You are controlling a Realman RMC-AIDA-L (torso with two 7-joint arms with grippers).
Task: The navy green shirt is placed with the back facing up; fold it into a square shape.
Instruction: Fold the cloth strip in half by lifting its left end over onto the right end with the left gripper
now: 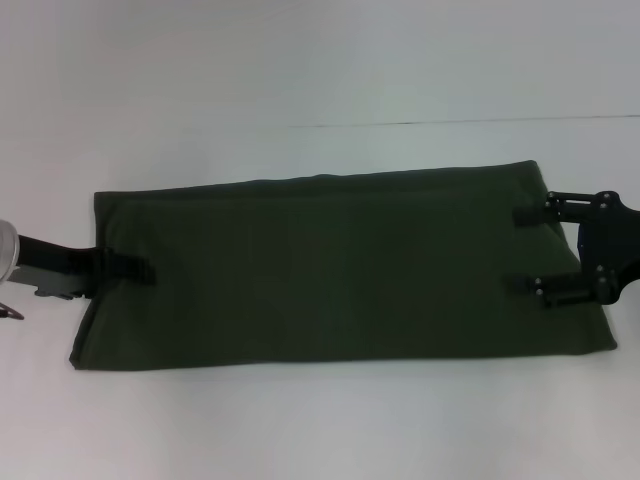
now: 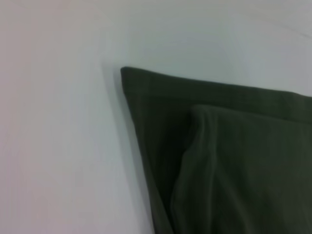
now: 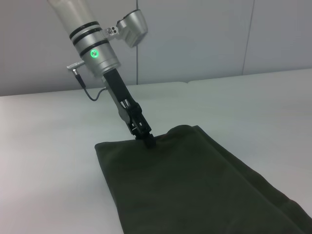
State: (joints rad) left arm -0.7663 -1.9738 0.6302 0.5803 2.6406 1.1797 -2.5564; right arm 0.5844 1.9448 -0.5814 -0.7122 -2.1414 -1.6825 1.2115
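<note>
The navy green shirt [image 1: 340, 270] lies flat on the white table as a long, dark olive rectangle, plain side up. My left gripper [image 1: 140, 268] reaches over the middle of its left edge, its fingers open over the fabric. The right wrist view shows that same left gripper [image 3: 147, 141] reaching down to the edge, where the cloth humps up slightly. My right gripper [image 1: 522, 250] is at the shirt's right edge, open wide, with both fingertips [image 1: 524, 213] lying over the fabric and nothing between them. The left wrist view shows a corner of the shirt [image 2: 146, 92] with a folded layer on top.
The white table [image 1: 320, 420] surrounds the shirt on all sides. A seam line [image 1: 450, 123] runs across the table behind the shirt. A grey wall [image 3: 204, 39] stands beyond the table's far edge.
</note>
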